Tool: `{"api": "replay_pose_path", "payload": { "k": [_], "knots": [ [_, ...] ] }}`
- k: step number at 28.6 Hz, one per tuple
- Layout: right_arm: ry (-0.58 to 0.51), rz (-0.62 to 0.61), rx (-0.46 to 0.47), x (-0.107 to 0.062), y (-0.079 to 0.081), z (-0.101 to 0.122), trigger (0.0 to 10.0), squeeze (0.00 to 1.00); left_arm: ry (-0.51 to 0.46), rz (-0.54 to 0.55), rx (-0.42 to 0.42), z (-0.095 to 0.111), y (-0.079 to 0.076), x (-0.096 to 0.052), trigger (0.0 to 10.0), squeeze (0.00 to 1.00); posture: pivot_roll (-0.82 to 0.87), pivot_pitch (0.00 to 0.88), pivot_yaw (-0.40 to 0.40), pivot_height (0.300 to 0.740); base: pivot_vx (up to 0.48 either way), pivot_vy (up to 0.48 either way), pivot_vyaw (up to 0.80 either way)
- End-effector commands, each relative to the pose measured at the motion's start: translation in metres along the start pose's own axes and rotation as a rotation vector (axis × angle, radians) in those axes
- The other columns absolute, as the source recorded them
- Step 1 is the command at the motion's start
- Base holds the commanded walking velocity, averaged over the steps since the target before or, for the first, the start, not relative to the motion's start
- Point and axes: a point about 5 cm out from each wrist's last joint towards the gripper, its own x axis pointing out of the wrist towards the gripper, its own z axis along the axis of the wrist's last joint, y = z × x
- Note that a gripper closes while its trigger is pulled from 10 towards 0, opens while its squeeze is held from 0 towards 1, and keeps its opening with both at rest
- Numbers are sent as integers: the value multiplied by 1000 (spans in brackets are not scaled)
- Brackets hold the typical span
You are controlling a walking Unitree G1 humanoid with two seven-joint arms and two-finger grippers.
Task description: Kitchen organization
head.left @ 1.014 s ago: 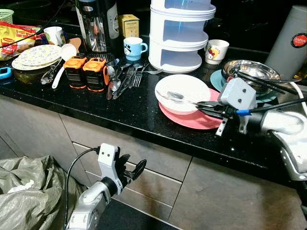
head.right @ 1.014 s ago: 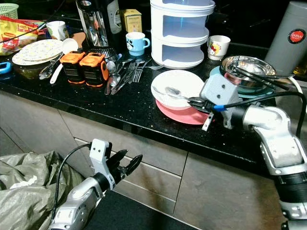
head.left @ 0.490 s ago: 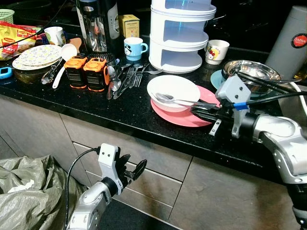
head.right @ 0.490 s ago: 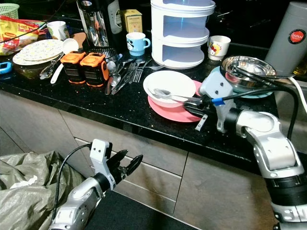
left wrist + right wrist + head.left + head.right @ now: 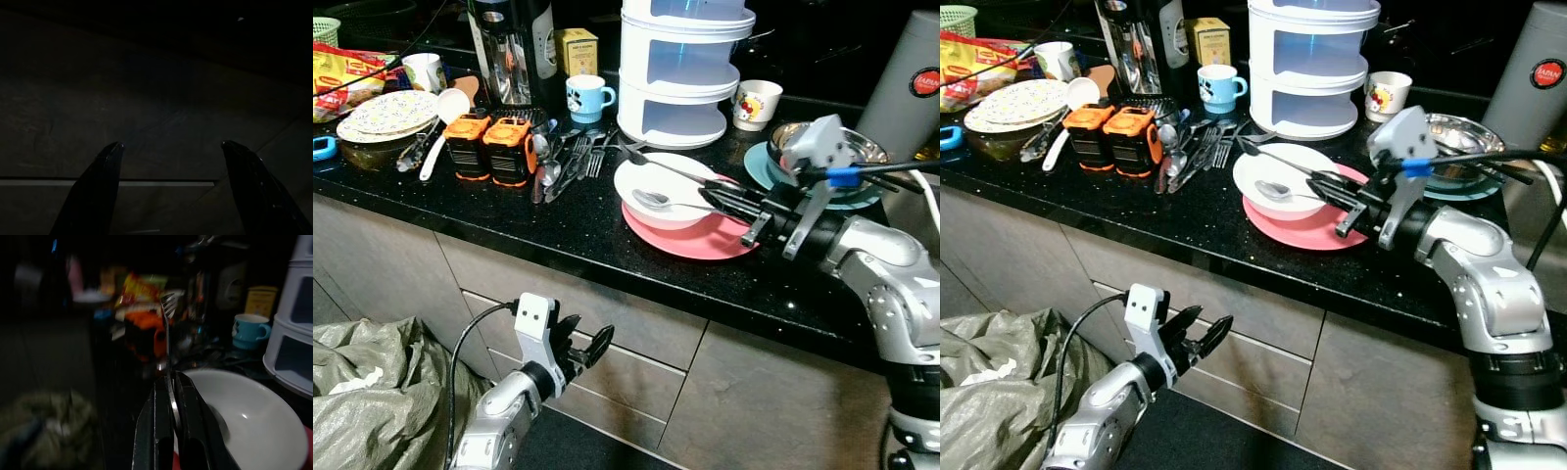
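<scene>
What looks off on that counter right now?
Nothing is spilled or broken. The right gripper holds a fork in the air above the white bowl, and a spoon lies inside it.

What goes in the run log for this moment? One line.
right gripper: shut on fork, above white bowl | spoon in bowl | left gripper: open, idle

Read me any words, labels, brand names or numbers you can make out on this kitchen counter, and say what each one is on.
Nothing reads clearly.
Grey flask: round red badge, lettering too small.
Yellow box: print blurred.
Yellow and red snack packet: print too blurred.
Blue mug and white mug: cartoon pictures, no words.
Right gripper, holding a fork over the white bowl: no marking.
</scene>
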Motion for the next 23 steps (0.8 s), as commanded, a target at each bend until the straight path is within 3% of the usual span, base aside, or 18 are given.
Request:
{"api": "replay_pose_path", "payload": {
  "k": [1, 4, 7, 9, 10, 13, 18, 23],
  "knots": [
    [-30, -37, 49, -2, -2, 0, 10000, 0, 1, 4, -4, -1, 1, -1, 10000, 0, 86, 0, 6, 740, 0, 0, 0],
    [-61, -108, 122, 2, 3, -9, 10000, 0, 0, -1, 0, 0, 1, -1, 10000, 0, 85, 0, 8, 740, 0, 0, 0],
    [-55, -147, 188, 5, 9, -20, 10000, 0, 37, -179, 0, -1, -21, -2, 10000, 0, 75, 0, 15, 740, 0, 0, 0],
    [-55, -147, 188, 5, 9, -20, 10000, 0, 37, -179, 0, -1, -21, -2, 10000, 0, 75, 0, 15, 740, 0, 0, 0],
    [-98, -175, 194, 6, 6, -15, 10000, 0, 87, -329, 13, -7, -42, -4, 10000, 0, 63, 0, 24, 740, 0, 0, -800],
    [-128, -202, 199, 5, 1, -10, 10000, 0, 100, -375, 8, -8, -48, -5, 10000, 0, 58, 0, 27, 740, 0, 0, -800],
    [-202, -317, 196, 0, -16, 2, 10000, 0, 124, -392, 42, -11, -52, -6, 10000, 0, 55, 0, 31, 740, 0, 0, -800],
    [-212, -356, 191, -1, -19, 4, 10000, 0, 111, -330, 77, -10, -47, -7, 10000, 0, 59, 0, 33, 740, 0, 0, -800]
  ]
}}
